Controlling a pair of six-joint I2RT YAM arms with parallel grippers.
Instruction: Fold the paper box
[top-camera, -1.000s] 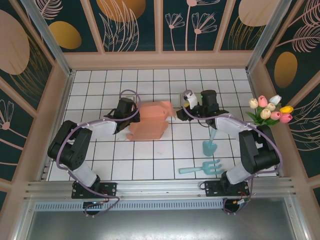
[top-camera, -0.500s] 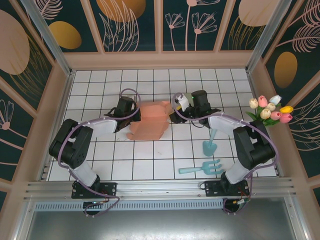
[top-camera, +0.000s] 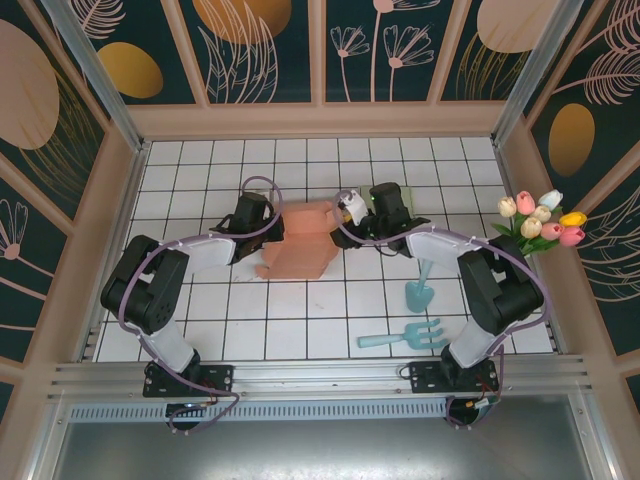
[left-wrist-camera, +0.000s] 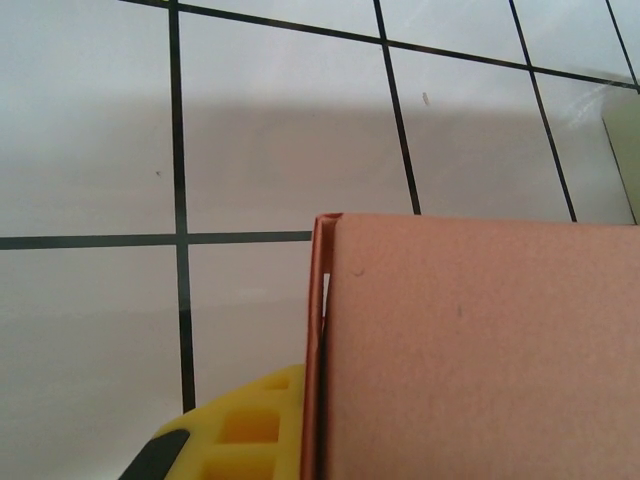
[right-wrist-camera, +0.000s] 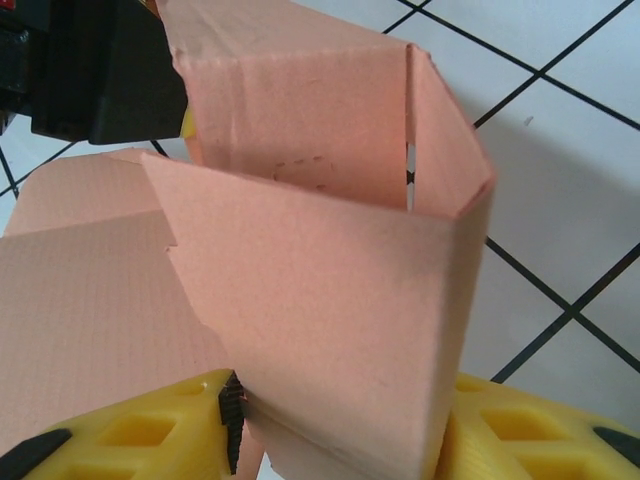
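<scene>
- Top view: the paper box (top-camera: 300, 248) lies just left of centre on the white tiled table (top-camera: 300, 325), between the two arms. It is a salmon-pink card shell, half raised, with loose flaps spilling toward the lower left
- The left gripper (top-camera: 268, 230) meets the box's left side and the right gripper (top-camera: 345, 222) meets its upper right edge. Neither claw's spread can be read from up here
- Left wrist view: a box wall (left-wrist-camera: 480, 350) covers the lower right of the frame. Its cut edge runs straight down, with one yellow pad (left-wrist-camera: 245, 435) tight against it at the bottom. The other finger is hidden behind the card, and I judge this claw to be pressed together, pinching that wall
- Right wrist view: the box (right-wrist-camera: 320, 270) stands as an open sleeve at frame centre, with a flap lying flat at lower left. The yellow pads (right-wrist-camera: 130, 435) sit spread at the bottom corners with the near folded corner between them. Whether they already bear on the card I cannot tell
- Handling, as a judgement: the card looks thin and light, stiff along its scored creases but easily bowed across a panel. It is likely to skate on the glossy tiles, so one claw should anchor it
- The safest hold looks to be a wall edge close to a crease, not mid-panel, where a hard squeeze would dent or buckle the card
</scene>
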